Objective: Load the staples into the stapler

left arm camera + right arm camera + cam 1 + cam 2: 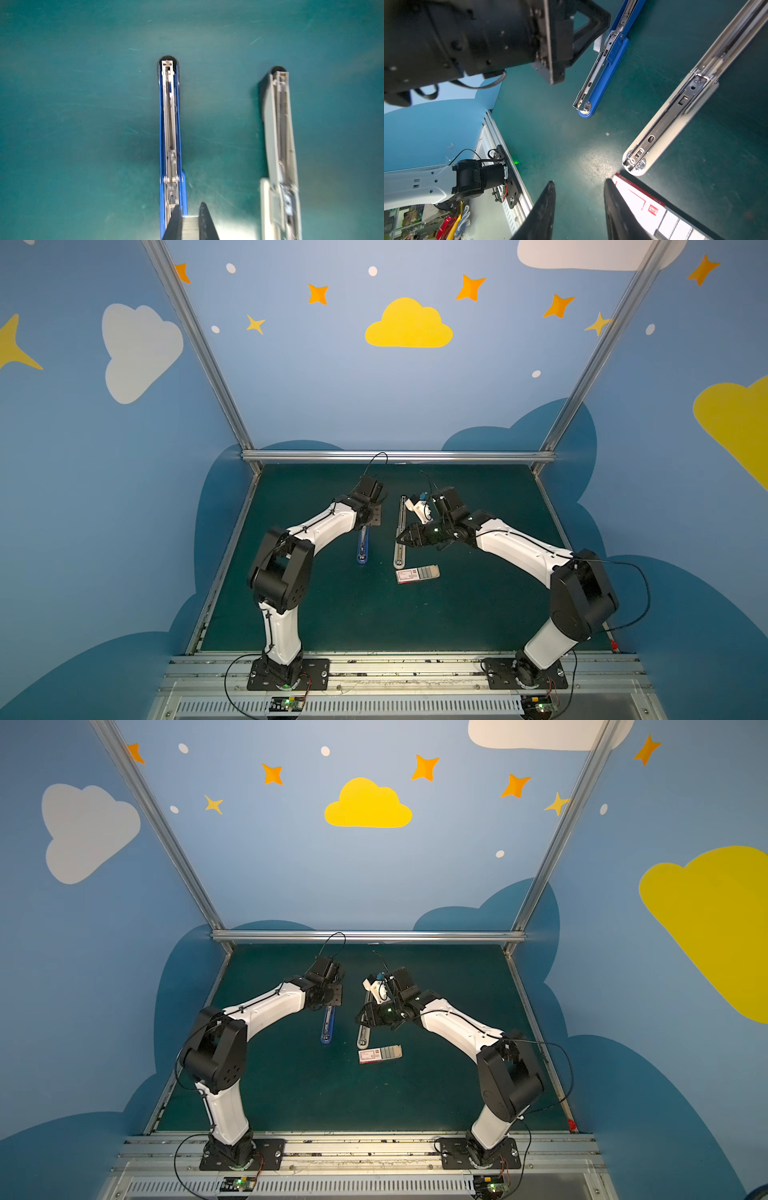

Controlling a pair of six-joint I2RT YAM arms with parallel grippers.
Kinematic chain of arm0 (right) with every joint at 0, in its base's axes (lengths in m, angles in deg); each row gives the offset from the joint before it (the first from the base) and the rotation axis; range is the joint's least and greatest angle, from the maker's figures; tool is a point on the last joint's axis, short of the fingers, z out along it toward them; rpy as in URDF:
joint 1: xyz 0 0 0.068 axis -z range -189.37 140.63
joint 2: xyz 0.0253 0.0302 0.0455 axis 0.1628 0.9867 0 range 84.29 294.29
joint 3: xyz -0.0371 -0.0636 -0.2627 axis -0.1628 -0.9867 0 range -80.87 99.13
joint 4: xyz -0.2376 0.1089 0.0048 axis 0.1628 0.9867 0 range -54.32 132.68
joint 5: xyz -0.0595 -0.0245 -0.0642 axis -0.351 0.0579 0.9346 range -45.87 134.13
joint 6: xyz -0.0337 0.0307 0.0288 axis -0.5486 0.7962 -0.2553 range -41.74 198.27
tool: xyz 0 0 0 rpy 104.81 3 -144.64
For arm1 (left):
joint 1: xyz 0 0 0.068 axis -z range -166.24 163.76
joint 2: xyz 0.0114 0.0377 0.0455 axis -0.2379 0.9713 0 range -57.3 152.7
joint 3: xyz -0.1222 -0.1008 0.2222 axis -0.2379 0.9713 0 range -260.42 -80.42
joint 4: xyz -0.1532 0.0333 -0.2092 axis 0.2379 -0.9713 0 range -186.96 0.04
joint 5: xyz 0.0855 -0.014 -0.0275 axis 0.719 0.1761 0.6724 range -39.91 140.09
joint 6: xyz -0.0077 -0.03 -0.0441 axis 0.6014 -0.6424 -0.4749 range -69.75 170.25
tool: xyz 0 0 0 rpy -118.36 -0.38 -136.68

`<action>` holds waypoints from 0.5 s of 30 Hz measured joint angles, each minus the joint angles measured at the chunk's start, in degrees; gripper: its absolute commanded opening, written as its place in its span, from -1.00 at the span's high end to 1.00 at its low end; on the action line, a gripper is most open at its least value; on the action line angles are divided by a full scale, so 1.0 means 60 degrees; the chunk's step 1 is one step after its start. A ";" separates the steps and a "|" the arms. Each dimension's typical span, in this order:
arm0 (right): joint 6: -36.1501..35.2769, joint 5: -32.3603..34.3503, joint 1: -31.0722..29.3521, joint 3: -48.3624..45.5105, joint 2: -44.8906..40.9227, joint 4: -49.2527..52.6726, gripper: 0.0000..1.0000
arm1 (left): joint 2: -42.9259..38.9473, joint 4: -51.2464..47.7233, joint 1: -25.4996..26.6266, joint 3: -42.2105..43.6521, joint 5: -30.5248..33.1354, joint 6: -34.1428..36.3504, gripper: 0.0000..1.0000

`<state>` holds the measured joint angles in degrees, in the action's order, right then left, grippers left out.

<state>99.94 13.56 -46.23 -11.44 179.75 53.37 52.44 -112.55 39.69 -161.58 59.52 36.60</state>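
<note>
- Basically, only the wrist views show the grip: left gripper [190, 207] clamped on a staple strip [190, 227], right beside the blue stapler [169, 124], which lies opened flat.
- Both top views hide that under the wrist. They show the box [409, 576] with its tray slid out and more staples [426, 571] in it, near the grey stapler [398, 556].
- Right gripper [579, 181]: jaws apart, empty, beside the box.

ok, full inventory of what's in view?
blue stapler: one, blue, opened flat, left of centre
grey stapler: one, light grey, opened flat, right of the blue one
staple box: one, white and red, tray slid out, by the grey stapler's near end
staple strip: one, silvery, held over the blue stapler
mat: one, dark green, tabletop
left hand: one, black, shut on staple strip over blue stapler
right hand: one, black, open, over the grey stapler
</note>
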 measured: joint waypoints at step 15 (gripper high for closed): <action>0.0051 -0.0011 0.0000 0.0000 0.0120 0.0007 0.23 | 0.1005 -0.0175 -0.0390 -0.0827 0.0120 0.0317 0.73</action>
<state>100.24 13.50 -46.23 -11.44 180.47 53.41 58.47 -113.60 37.35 -166.55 60.24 38.50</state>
